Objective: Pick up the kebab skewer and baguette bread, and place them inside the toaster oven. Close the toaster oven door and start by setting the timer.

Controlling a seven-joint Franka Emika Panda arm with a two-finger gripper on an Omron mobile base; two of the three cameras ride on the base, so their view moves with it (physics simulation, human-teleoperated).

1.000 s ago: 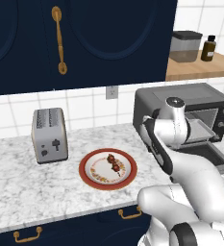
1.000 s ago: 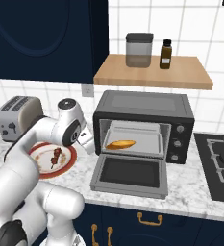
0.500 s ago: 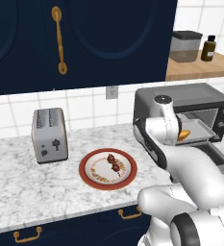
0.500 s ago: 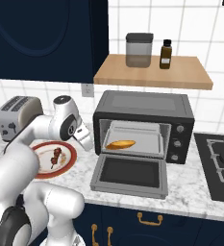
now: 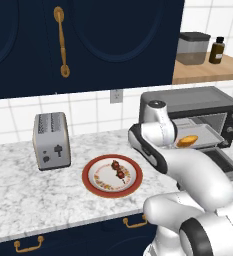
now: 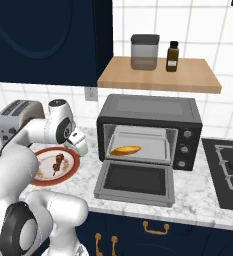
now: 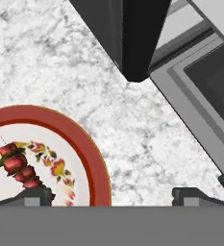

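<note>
The robot's arm has swung away from the oven and back toward the plate since a moment ago, and nothing else has moved. The marble counter [image 5: 18, 195] runs under everything, with dark blue cupboards [image 5: 113, 40] above it. The toaster oven [image 6: 150, 131] sits on the counter, big and dark grey, and the toaster oven door [image 6: 136, 182] hangs down flat in front of it, wide open. The baguette bread [image 6: 125, 149] is already inside, lying on the tray in the oven; from the left side it shows as an orange lump [image 5: 187, 141] just past the arm. A wooden shelf [image 6: 158, 75] hangs above the oven with a grey jar [image 6: 144, 51] and a small brown bottle [image 6: 172, 56] on it. A black stove top [image 6: 228, 172] lies to the right of the oven. A silver toaster [image 5: 51, 140] stands at the left end of the counter. Between the toaster and the oven rests a round plate [image 5: 90, 181] with a red rim. The kebab skewer [image 5: 119, 169] lies on that plate, a thin stick with dark red meat bits, and the hand camera sees it too [image 7: 18, 166]. The gripper [image 7: 111, 194] hangs over the bare counter between the plate's edge and the oven door, its two tips spread far apart with nothing between them.
</note>
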